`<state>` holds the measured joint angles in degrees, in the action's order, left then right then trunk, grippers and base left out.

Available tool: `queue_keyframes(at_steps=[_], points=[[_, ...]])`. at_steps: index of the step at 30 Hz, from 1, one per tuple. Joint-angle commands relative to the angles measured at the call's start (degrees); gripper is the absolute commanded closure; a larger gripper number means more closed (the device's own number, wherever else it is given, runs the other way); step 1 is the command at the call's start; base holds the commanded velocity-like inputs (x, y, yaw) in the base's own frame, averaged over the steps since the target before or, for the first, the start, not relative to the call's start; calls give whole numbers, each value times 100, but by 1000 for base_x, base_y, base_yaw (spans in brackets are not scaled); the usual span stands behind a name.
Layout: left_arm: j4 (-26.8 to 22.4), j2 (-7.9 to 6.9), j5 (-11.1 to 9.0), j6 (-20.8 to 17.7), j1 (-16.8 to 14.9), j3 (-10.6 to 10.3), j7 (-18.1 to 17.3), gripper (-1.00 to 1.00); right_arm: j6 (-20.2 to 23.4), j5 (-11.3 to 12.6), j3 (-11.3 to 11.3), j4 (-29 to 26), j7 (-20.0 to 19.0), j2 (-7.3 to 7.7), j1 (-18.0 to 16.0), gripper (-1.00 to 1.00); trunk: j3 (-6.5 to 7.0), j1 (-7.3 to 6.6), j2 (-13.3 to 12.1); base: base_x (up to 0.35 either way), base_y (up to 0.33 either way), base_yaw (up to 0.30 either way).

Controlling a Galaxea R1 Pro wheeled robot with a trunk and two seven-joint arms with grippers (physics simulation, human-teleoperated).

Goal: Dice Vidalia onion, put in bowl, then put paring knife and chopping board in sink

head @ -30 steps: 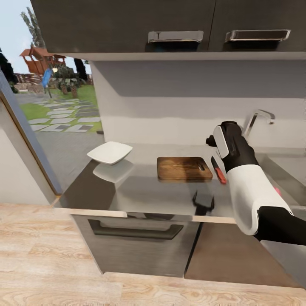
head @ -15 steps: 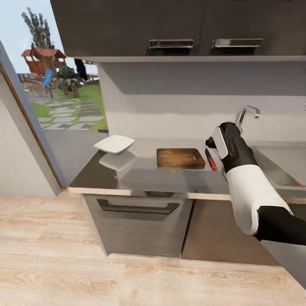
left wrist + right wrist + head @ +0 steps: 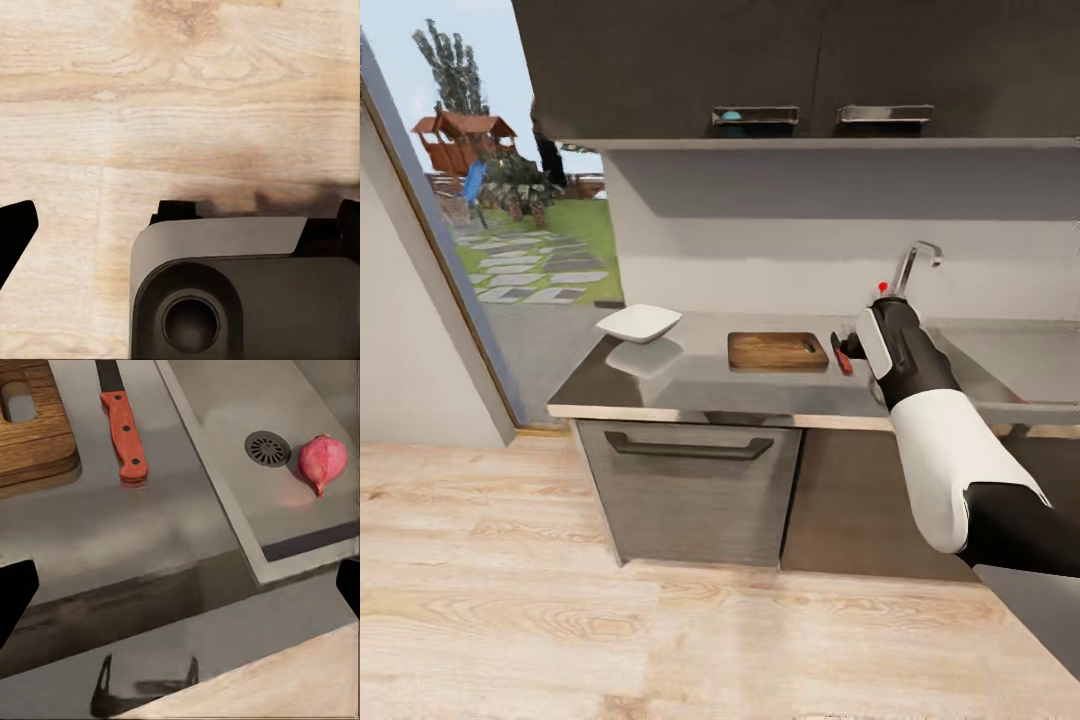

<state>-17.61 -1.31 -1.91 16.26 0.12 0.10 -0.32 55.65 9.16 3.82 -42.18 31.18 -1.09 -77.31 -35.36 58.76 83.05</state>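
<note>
Here, from left to right: the bowl (image 3: pixel 639 322), the chopping board (image 3: pixel 777 350) and the paring knife (image 3: pixel 120 426) line the countertop (image 3: pixel 690 385), the knife's long axis parallel to the board's short edge. The onion (image 3: pixel 322 461) lies in the sink (image 3: pixel 300 405) by the drain, further right. The right gripper (image 3: pixel 180 585), jaws wide and empty, hovers nearest it; the left gripper's jaws are spread wide too.
</note>
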Motion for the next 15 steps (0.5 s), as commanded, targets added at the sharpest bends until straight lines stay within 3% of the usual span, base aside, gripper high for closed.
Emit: queue_keyframes(at_steps=[1, 15], points=[[-5, -1, -19, 9, 3, -1, -3, -100, -25, 59, 14, 22, 56, -6, -4, -100, -4, -3, 3, -334, 0, 0], [30, -1, -19, 9, 0, -1, -5, -100, -588, 67, 13, 828, 38, 15, -4, -100, -4, -3, 3, -334, 0, 0]])
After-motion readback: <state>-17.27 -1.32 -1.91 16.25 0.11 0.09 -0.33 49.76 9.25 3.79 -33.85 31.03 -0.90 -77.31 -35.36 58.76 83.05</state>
